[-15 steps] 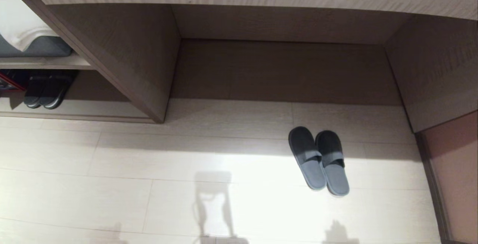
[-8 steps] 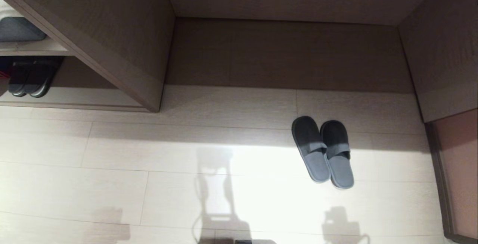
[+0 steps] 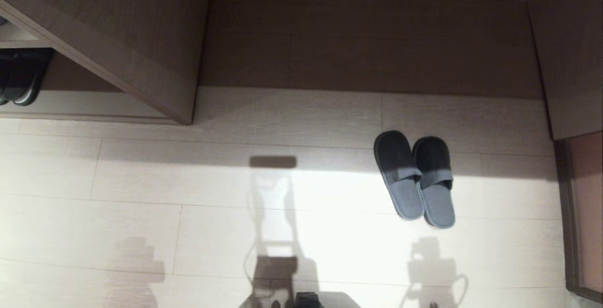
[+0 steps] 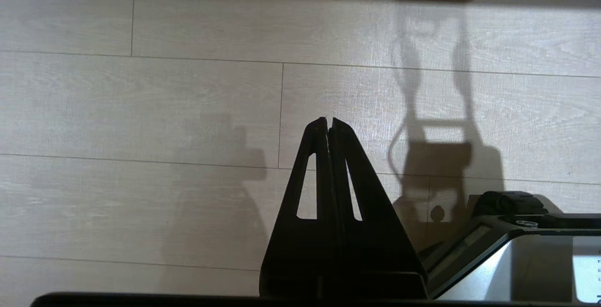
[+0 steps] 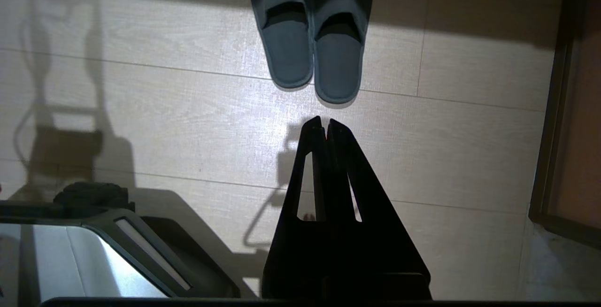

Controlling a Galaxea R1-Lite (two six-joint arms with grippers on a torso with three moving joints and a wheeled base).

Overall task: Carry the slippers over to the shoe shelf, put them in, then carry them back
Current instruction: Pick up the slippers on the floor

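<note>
The head camera is tilting further down than a second ago, so the whole scene is sliding upward while the slippers are lying unmoved on the floor, toes toward the desk recess. The pickup is not yet begun: the right end effector is hanging just short of their heels, fingers together, and the left end effector likewise over bare floor.

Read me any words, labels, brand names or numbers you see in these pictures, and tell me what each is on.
None can be read.
A white panel on the robot base carries a few tiny marks at the picture's edge, too small to read.
The slippers show no visible label.
</note>
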